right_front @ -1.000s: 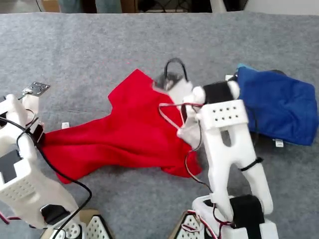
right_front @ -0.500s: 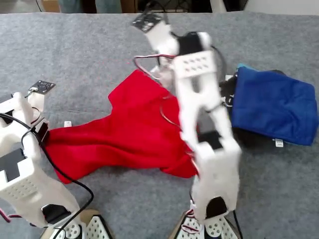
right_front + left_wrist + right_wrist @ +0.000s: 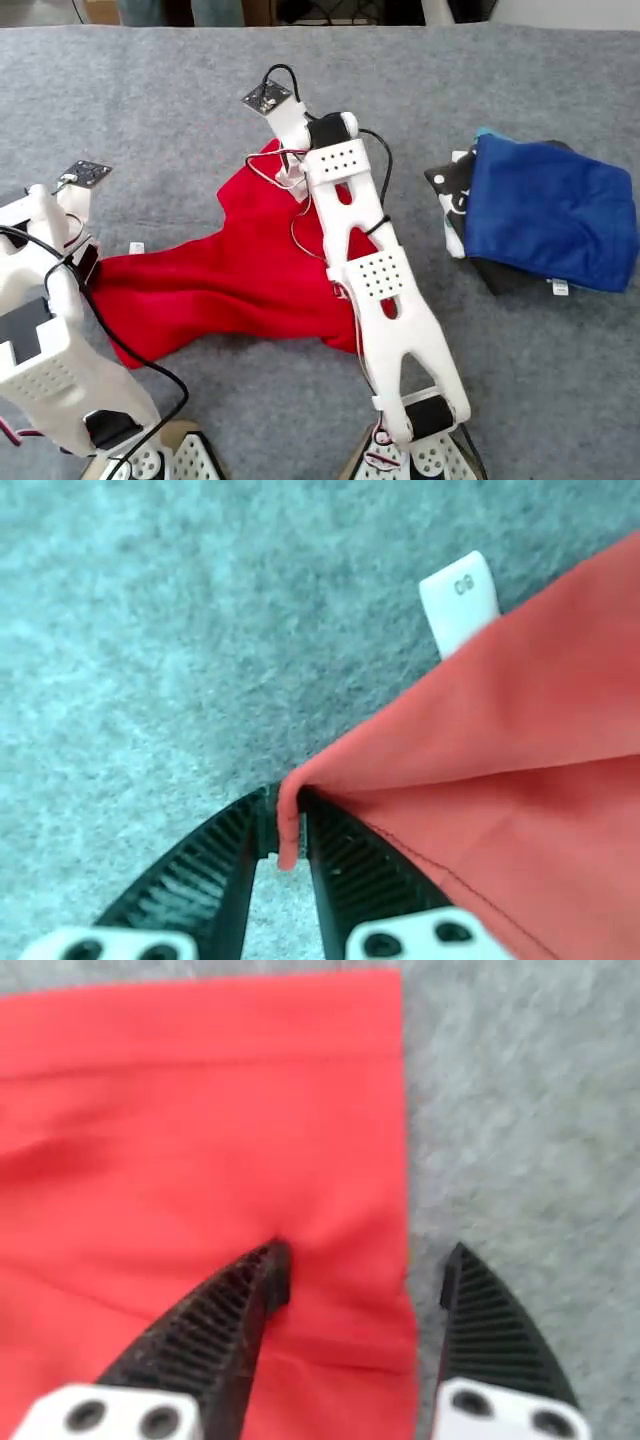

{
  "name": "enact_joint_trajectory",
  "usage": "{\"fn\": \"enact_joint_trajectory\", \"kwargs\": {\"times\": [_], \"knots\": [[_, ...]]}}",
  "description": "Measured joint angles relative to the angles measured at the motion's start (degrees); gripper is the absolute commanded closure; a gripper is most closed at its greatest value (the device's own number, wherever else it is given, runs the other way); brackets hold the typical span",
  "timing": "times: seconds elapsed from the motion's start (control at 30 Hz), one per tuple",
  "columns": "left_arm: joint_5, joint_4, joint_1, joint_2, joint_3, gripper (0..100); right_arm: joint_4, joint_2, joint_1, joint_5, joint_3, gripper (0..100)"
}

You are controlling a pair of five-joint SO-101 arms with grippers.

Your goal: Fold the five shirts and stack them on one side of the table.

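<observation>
My left gripper (image 3: pixel 285 818) clamped the red shirt (image 3: pixel 250 280) by its corner farthest from the folded stack (image 3: pixel 550 215), the shirt stretching lengthwise toward it, while my right gripper (image 3: pixel 367 1260), jaws apart, straddled an edge nearer that stack.

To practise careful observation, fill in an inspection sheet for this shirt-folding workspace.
Surface: table under grey felt-like cover.
Job's things: red shirt unfolded, rumpled, mid-table; folded blue shirt tops a stack on the right arm side, over a dark shirt and a black-and-white one.
Clutter: nothing seen.
Grippers: left gripper shut on a red shirt corner; right gripper open at that shirt's far edge, one finger on cloth.
Cables: black cable along left arm; second black cable beside right arm.
Surroundings: dim furniture past the far edge, unidentifiable.
</observation>
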Motion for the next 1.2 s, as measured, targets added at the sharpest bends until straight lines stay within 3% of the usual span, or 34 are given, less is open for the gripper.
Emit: {"fn": "enact_joint_trajectory", "kwargs": {"times": [0.07, 0.1, 0.33, 0.53, 0.6, 0.7, 0.8, 0.87, 1.0, 1.2], "knots": [[0.0, 0.0, 0.1, 0.0, 0.0, 97, 1.1, 0.0, 0.1, -0.3, -0.4, 97.7], [0.0, 0.0, 0.2, 0.0, 0.0, 97, 1.7, 0.0, 0.2, -0.3, -0.7, 98.5], [0.0, 0.0, 0.2, 0.0, 0.0, 97, 4.0, -0.4, 1.3, -1.7, -0.2, 97.8], [0.0, 0.0, 0.2, 0.0, 0.0, 97, 4.1, -10.5, 2.9, 0.6, 16.9, 96.9], [0.0, 0.0, 0.2, 0.0, 0.0, 97, 4.1, -15.0, 3.2, 2.8, 25.5, 90.9], [0.0, -0.3, 0.2, 0.0, 0.4, 97, 3.1, -20.4, 3.3, 4.0, 36.0, 73.4], [-0.7, -0.4, 0.2, -0.1, 0.8, 97, 2.7, -22.3, 3.5, 4.3, 37.8, 57.2], [-0.7, -0.4, 0.2, -0.1, 0.8, 97, 2.6, -22.4, 4.0, 4.3, 37.5, 51.9], [-0.7, -0.6, 0.2, -0.1, 0.8, 97, 2.5, -22.4, 5.3, 4.1, 33.8, 54.5], [-0.7, -1.2, 0.2, -0.5, 1.5, 97, 2.5, -22.4, 5.4, 4.3, 23.6, 67.5]]}}
